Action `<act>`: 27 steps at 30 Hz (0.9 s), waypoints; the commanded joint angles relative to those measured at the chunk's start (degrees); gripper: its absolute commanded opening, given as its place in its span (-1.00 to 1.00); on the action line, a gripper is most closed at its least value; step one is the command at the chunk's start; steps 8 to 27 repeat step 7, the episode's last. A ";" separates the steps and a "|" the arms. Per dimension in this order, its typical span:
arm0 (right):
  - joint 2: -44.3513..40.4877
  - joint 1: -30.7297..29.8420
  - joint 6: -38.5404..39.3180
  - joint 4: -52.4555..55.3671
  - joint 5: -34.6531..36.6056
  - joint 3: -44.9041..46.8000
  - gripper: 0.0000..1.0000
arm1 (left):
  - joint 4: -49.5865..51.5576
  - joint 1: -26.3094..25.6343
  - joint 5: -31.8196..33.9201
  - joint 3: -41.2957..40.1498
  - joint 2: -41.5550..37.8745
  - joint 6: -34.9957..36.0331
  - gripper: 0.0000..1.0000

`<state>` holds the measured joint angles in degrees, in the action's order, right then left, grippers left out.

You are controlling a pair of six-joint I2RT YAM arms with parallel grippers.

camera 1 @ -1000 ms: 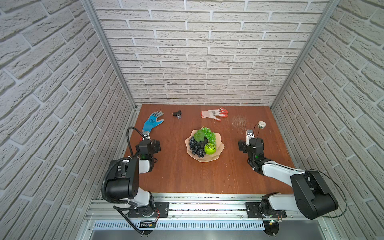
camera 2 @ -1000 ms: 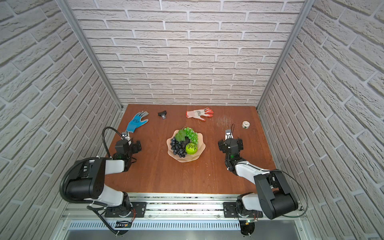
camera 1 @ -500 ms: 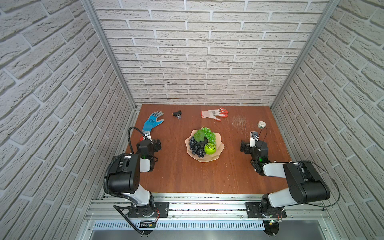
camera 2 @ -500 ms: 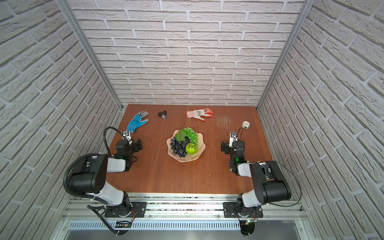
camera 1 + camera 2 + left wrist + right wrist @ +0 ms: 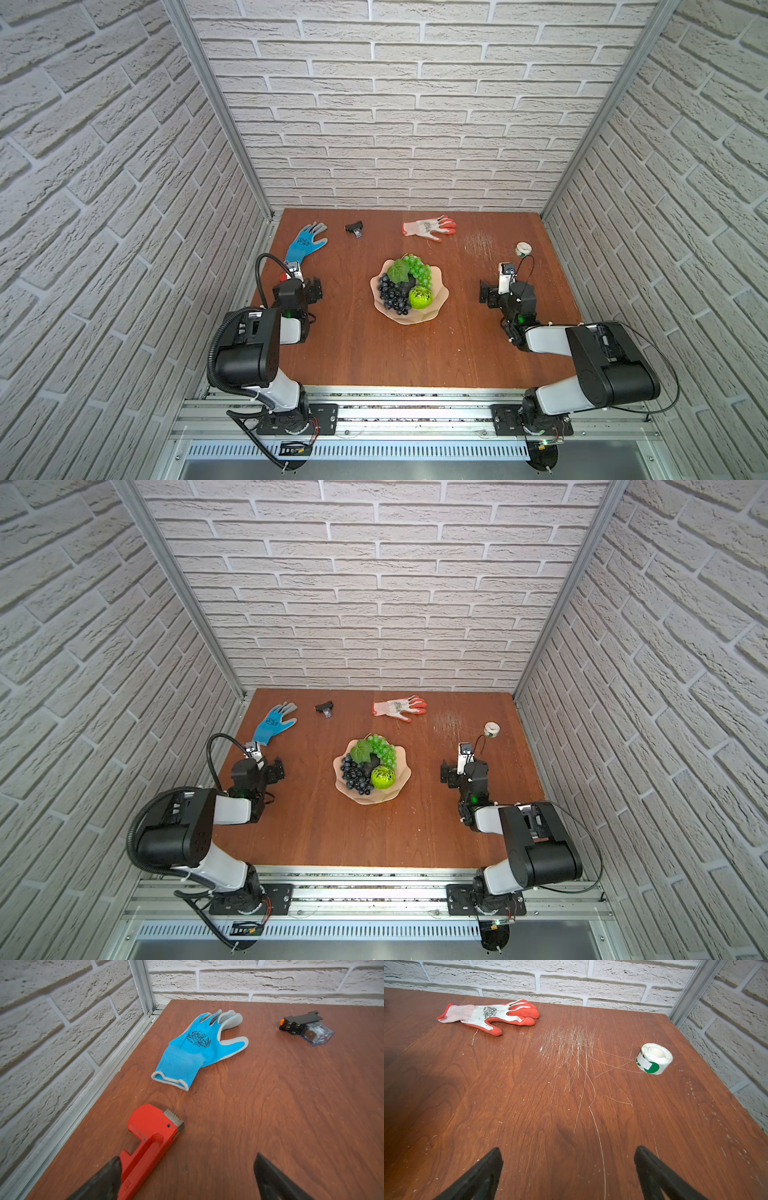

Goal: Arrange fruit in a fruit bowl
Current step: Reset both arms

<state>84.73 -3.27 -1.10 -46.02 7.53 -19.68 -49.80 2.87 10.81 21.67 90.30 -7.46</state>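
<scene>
In both top views you have the bowl (image 5: 439, 286) mid-table (image 5: 374, 353), holding the fruit. Green grapes (image 5: 417, 268) lie at its far side and dark grapes (image 5: 392, 293) towards the left arm. A round green fruit (image 5: 420, 297) sits beside them, with a dark bumpy piece (image 5: 409, 282) between. Your left gripper (image 5: 187, 1157) and right gripper (image 5: 568, 1148) stand spread wide, gripping nothing, well apart from the bowl.

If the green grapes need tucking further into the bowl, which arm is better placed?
Right, narrowly: the green grapes sit on the bowl's half nearer the right gripper, whose jaws stand open and empty.
</scene>
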 commanded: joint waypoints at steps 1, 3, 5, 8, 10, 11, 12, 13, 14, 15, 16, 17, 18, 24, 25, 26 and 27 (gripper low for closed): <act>-1.05 -0.14 -0.61 -1.35 -0.57 -0.62 1.00 | -4.08 -0.15 0.09 -0.05 0.11 0.71 0.96; -1.06 -0.14 -0.68 -1.35 -0.64 -0.58 1.00 | -4.09 -0.19 0.09 -0.05 0.05 0.74 0.96; -1.04 -0.16 -0.61 -1.35 -0.51 -0.62 1.00 | -4.11 -0.24 0.14 -0.05 0.01 0.78 0.96; -1.05 -0.16 -0.72 -1.35 -0.54 -0.60 1.00 | -4.29 -0.17 0.11 -0.24 -0.20 0.78 0.96; -1.05 -0.16 -0.72 -1.35 -0.54 -0.60 1.00 | -4.29 -0.17 0.11 -0.24 -0.20 0.78 0.96; -1.05 -0.16 -0.72 -1.35 -0.54 -0.60 1.00 | -4.29 -0.17 0.11 -0.24 -0.20 0.78 0.96; -1.05 -0.16 -0.72 -1.35 -0.54 -0.60 1.00 | -4.29 -0.17 0.11 -0.24 -0.20 0.78 0.96; -1.05 -0.16 -0.72 -1.35 -0.54 -0.60 1.00 | -4.29 -0.17 0.11 -0.24 -0.20 0.78 0.96; -1.05 -0.16 -0.72 -1.35 -0.54 -0.60 1.00 | -4.29 -0.17 0.11 -0.24 -0.20 0.78 0.96; -1.05 -0.16 -0.72 -1.35 -0.54 -0.60 1.00 | -4.29 -0.17 0.11 -0.24 -0.20 0.78 0.96; -1.05 -0.16 -0.72 -1.35 -0.54 -0.60 1.00 | -4.29 -0.17 0.11 -0.24 -0.20 0.78 0.96; -1.05 -0.16 -0.72 -1.35 -0.54 -0.60 1.00 | -4.29 -0.17 0.11 -0.24 -0.20 0.78 0.96; -1.05 -0.16 -0.72 -1.35 -0.54 -0.60 1.00 | -4.29 -0.17 0.11 -0.24 -0.20 0.78 0.96; -1.05 -0.16 -0.72 -1.35 -0.54 -0.60 1.00 | -4.29 -0.17 0.11 -0.24 -0.20 0.78 0.96; -1.05 -0.16 -0.72 -1.35 -0.54 -0.60 1.00 | -4.29 -0.17 0.11 -0.24 -0.20 0.78 0.96; -1.05 -0.16 -0.72 -1.35 -0.54 -0.60 1.00 | -4.29 -0.17 0.11 -0.24 -0.20 0.78 0.96; -1.05 -0.16 -0.72 -1.35 -0.54 -0.60 1.00 | -4.29 -0.17 0.11 -0.24 -0.20 0.78 0.96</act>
